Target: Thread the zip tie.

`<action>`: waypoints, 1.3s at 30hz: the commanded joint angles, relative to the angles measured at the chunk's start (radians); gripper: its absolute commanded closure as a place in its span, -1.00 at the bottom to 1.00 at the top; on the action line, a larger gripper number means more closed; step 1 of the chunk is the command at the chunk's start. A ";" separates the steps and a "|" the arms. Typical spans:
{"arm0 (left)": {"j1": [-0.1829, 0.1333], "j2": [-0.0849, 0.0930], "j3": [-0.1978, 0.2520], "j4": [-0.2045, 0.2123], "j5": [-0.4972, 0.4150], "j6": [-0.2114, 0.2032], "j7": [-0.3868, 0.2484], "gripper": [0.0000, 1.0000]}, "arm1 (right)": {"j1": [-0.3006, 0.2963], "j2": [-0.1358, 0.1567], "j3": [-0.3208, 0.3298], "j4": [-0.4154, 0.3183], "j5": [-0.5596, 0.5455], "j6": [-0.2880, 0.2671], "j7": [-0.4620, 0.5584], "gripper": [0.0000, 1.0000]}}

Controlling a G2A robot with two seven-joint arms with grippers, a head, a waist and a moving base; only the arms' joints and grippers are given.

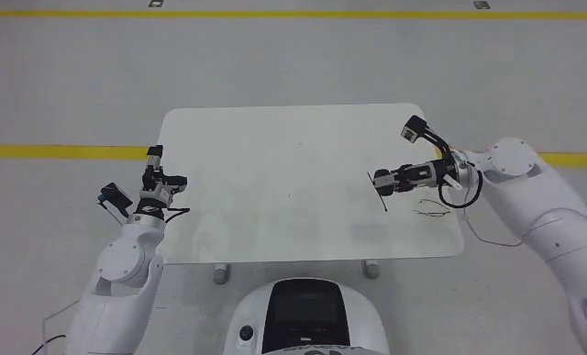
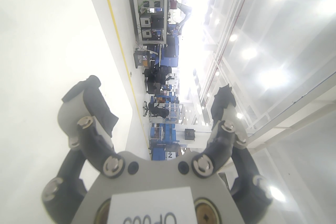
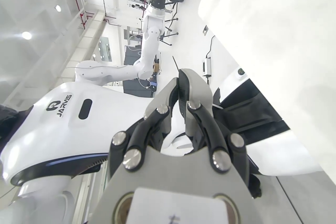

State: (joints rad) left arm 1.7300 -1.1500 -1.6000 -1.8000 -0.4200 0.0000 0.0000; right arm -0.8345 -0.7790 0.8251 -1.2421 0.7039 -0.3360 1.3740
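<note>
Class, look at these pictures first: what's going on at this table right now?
The right arm holds a thin black zip tie pinched in its shut jaws, over the right side of the white table. The left arm is at the table's left edge, its jaws open and empty. The tie looks straight, so threading has not yet begun.

White table (image 1: 275, 171), thin dark wire (image 1: 431, 209) near its right edge, yellow floor lines (image 1: 275, 14)

The zip tie (image 1: 382, 201) is black, the table (image 1: 275, 171) white, floor stripes (image 1: 275, 14) yellow.
</note>
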 commanded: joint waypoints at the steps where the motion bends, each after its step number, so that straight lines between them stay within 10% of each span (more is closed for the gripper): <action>1: 0.000 0.000 0.000 0.000 0.000 0.000 0.000 -1.00 | -0.014 -0.002 0.005 -0.019 -0.010 0.005 -0.046 1.00; 23: -0.001 0.000 0.001 0.000 0.002 0.000 -0.001 -1.00 | -0.087 -0.018 0.046 -0.049 0.003 -0.004 -0.179 1.00; 32: -0.051 0.012 0.072 -0.031 0.247 0.037 -0.184 -1.00 | -0.133 -0.016 0.072 -0.077 -0.053 0.033 -0.184 1.00; 39: -0.072 0.011 0.115 -0.032 0.319 0.043 -0.191 -1.00 | -0.146 -0.016 0.081 -0.077 -0.043 0.040 -0.162 1.00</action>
State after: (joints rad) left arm 1.6579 -1.1391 -1.4842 -1.8321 -0.0973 0.0431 -0.1909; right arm -0.9803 -0.7954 0.9065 -1.3194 0.6613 -0.2958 1.2129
